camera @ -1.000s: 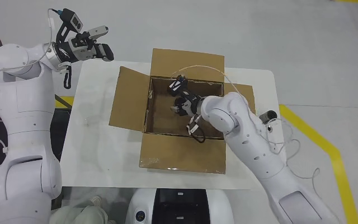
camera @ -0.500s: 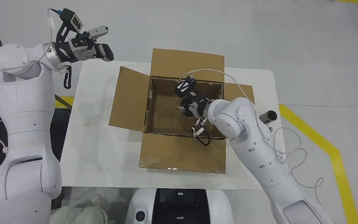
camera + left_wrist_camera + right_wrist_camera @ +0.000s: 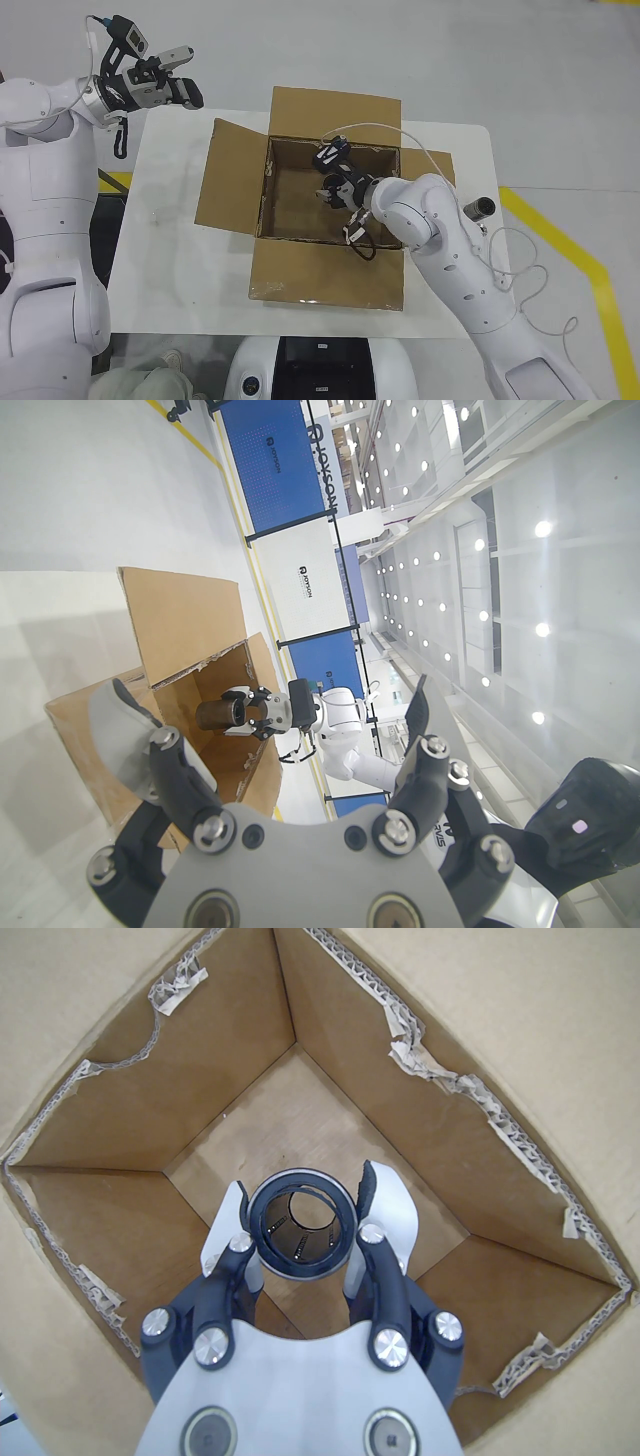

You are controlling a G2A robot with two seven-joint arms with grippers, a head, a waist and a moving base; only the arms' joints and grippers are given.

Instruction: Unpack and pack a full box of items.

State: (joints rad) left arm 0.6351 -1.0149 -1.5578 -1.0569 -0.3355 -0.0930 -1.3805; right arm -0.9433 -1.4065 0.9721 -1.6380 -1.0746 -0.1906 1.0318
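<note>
An open cardboard box (image 3: 330, 275) stands in the middle of the white table (image 3: 170, 250), its flaps folded outward. My right gripper (image 3: 335, 186) is low inside the box, near its middle. In the right wrist view the right gripper (image 3: 305, 1185) is shut on a hollow metal cylinder (image 3: 302, 1238) with a black ring at its end. Below it the box's floor (image 3: 300, 1128) is bare. The left wrist view has the same cylinder (image 3: 220, 714) held inside the box (image 3: 185, 615). My left gripper (image 3: 165, 82) is open and holds nothing, raised beyond the table's far left corner.
Torn corrugated edges (image 3: 430, 1063) line the box's rim. The box's left flap (image 3: 232, 180) sticks out above the table. Bare table surface stretches left of the box. A yellow floor line (image 3: 560, 240) runs to the right of the table.
My right arm has shifted toward the box's right side with the cylinder, then stopped. The left arm has stayed still.
</note>
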